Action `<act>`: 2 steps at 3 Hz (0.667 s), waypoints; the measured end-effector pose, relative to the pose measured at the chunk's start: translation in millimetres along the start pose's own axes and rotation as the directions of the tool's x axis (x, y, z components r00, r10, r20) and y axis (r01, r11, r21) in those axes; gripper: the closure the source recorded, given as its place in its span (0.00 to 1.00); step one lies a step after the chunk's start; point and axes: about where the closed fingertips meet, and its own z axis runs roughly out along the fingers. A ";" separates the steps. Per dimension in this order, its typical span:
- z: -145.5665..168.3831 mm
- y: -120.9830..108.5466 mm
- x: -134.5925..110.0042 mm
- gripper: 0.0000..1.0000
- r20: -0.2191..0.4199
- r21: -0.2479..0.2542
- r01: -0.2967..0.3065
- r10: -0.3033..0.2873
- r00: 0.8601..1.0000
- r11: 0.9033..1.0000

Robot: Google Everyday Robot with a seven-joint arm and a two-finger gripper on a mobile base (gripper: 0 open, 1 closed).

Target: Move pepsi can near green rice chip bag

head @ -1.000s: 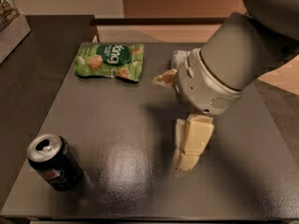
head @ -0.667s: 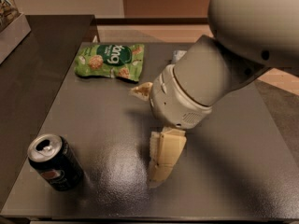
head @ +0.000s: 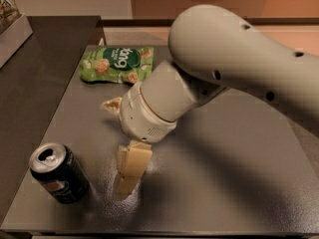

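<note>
The pepsi can [head: 59, 173], black with a silver opened top, stands upright near the front left corner of the dark table [head: 224, 183]. The green rice chip bag [head: 117, 63] lies flat at the far left of the table. My gripper [head: 113, 148] hangs from the big grey arm over the middle left of the table. It is just right of the can and does not touch it. Its cream fingers [head: 130, 168] are spread apart and hold nothing. One finger points down at the table; the other shows behind the wrist, on the bag's side.
A darker counter [head: 45, 59] adjoins the table on the left, with a tray edge [head: 12, 31] at the far left corner. The arm's bulky forearm [head: 239, 63] covers the table's right back part.
The arm and gripper have moved left across the table, closer to the can. The can and the bag have not moved.
</note>
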 end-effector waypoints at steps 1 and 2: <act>23.9 -2.2 -17.2 0.00 0.040 -0.045 0.006 -0.004 0.999 0.999; 40.0 3.1 -34.0 0.00 0.079 -0.090 0.011 -0.004 0.997 0.996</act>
